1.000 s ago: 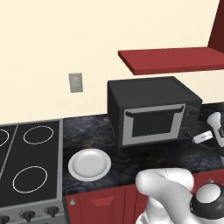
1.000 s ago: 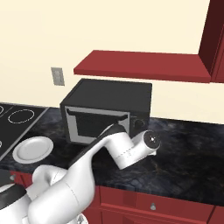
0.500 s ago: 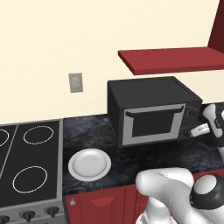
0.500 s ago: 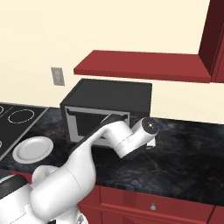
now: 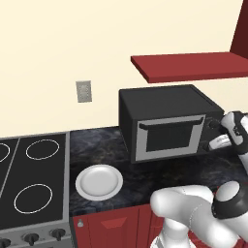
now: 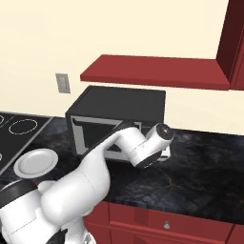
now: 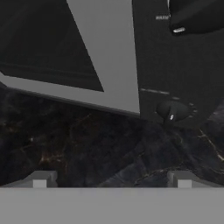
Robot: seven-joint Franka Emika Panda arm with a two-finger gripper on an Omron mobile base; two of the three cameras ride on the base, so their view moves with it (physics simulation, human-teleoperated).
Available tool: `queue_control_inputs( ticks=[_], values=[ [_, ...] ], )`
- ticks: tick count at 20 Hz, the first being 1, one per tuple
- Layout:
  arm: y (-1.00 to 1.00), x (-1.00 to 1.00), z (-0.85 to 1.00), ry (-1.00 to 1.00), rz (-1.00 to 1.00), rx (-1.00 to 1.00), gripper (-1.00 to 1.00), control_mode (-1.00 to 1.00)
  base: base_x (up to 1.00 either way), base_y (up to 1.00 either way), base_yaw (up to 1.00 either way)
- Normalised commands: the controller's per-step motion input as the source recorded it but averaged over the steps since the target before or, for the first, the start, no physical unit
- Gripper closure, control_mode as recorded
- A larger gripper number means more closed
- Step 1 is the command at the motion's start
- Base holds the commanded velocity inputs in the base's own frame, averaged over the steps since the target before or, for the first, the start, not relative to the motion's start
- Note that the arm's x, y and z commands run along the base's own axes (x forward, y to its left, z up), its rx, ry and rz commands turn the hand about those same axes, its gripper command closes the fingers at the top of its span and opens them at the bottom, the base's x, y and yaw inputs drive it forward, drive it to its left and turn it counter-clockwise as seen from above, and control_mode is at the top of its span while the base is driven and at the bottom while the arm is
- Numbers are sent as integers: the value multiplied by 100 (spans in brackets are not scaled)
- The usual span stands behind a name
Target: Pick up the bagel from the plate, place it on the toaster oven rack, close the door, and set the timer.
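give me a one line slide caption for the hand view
Open end effector faces the toaster oven's closed door and lower timer above the dark counter.

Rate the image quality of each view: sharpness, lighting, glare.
Left base view: crisp, evenly lit, no glare on the plate. Right base view: equally sharp, the white arm covers part of the door. Hand view: soft, dim and blurry, with the knob and its markings smeared.

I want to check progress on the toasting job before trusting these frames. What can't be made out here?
- Bagel: the plate lies bare, and the dark glass of the shut door hides whatever is inside the toaster oven.
- Rack: hidden the same way.
- Timer: its markings are too blurred in the hand view to read.
- Gripper: in the right base view the arm covers it and the control strip.
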Motion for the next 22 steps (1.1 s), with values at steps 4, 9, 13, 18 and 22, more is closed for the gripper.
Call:
queue_control_inputs(
  ticks=[4, 9, 13, 18, 22],
  values=[
    [-2, 12, -15, 9, -1, 0, -100, -100, 0, 0, 0],
    [-7, 1, -26, 0, -1, 0, -100, -100, 0, 0, 0],
    [0, 10, -8, 0, 0, 0, -100, -100, 0, 0, 0],
    [0, 18, -6, 0, -1, 0, -100, -100, 0, 0, 0],
    [-1, 24, -5, 0, -1, 0, -100, -100, 0, 0, 0]
  ],
)
